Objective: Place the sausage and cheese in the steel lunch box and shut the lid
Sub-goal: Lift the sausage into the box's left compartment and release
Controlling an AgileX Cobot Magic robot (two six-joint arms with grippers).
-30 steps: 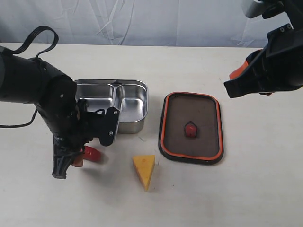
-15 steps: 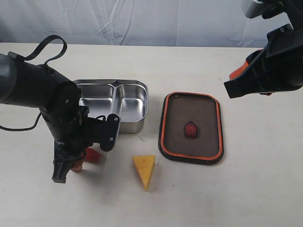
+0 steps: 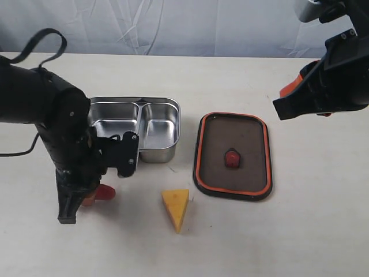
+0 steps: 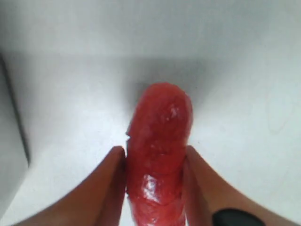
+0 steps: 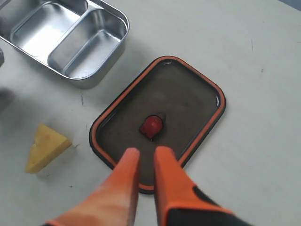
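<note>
the sausage (image 4: pixel 160 155) is held just above the table (image 3: pixel 300 231), just in front of the steel lunch box (image 3: pixel 173 109) and left of the cheese (image 3: pixel 176 209). it sits lengthwise between the two orange fingers (image 4: pixel 106 188) of the left end effector (image 4: pixel 154 150), which press against both of its sides, so that end effector is grasping the sausage. its rounded end sticks out past the fingertips. the steel lunch box stands uncovered, and both compartments show only bare metal. the lid (image 3: pixel 248 144) lies flat to the right of the box, its orange rim and red tab (image 3: pixel 231 157) facing up. the right end effector (image 5: pixel 146 150) hangs above the lid's side of the table, well apart from the sausage, fingers nearly together and holding nothing.
</note>
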